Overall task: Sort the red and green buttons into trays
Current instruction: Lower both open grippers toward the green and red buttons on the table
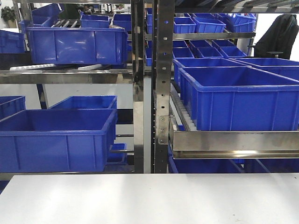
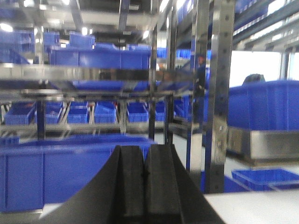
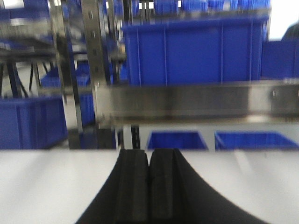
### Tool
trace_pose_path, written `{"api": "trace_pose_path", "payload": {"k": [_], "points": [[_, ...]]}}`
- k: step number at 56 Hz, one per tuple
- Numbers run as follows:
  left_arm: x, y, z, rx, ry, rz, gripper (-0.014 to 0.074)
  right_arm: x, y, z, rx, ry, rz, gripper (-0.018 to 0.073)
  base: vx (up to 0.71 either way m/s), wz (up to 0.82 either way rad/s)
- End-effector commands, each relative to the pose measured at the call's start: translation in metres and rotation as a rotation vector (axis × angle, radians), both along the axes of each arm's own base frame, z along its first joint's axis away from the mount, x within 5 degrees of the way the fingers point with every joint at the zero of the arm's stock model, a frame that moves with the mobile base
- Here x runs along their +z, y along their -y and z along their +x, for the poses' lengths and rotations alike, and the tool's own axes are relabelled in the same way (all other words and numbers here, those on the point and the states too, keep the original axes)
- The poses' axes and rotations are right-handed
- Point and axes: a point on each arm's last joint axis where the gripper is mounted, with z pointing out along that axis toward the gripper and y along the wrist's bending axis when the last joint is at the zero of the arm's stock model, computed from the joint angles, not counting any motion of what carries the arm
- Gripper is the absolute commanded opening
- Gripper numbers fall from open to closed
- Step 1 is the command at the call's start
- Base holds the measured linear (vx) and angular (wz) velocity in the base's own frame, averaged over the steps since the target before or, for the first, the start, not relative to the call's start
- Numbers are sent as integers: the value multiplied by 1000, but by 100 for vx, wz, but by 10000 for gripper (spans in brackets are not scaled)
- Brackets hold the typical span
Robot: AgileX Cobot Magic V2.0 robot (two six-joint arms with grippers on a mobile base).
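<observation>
No buttons or trays show in any view; the front camera has only the white tabletop (image 1: 149, 198) along its near edge and blue crates (image 1: 233, 100) on the steel rack (image 1: 161, 84) behind it. Left gripper (image 2: 144, 158) and right gripper (image 3: 149, 161) each have jaws clenched together on nothing, raised over the tabletop and facing the rack. Probably a locate step, so pitch the wrists down, find the buttons and trays, then release the jaws before approaching.

Deep blue crates (image 1: 56, 135) line the steel shelving (image 1: 161, 93), and a large crate (image 1: 238, 100) sits on the right-hand rail. A white tabletop (image 1: 149, 198) runs across the front.
</observation>
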Motion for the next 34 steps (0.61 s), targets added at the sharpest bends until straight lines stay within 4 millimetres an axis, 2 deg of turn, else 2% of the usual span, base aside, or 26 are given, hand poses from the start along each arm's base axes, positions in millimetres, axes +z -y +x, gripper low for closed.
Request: {"api": "trace_pose_path", "payload": {"k": [1, 8, 14, 25, 34], "points": [[36, -1, -12, -1, 123, -20, 0, 29, 0, -4, -3, 138, 11, -9, 0, 0], [56, -2, -11, 9, 59, -5, 8, 60, 0, -3, -4, 70, 7, -9, 0, 0], [60, 0, 5, 8, -23, 1, 19, 75, 0, 7, -5, 13, 4, -9, 0, 0], [45, 4, 39, 8, -230, 26, 79, 67, -1, 31, -5, -126, -9, -1, 0, 0], [29, 7, 62, 8, -382, 43, 214, 58, -2, 45, -5, -221, -13, 41, 0, 0]]}}
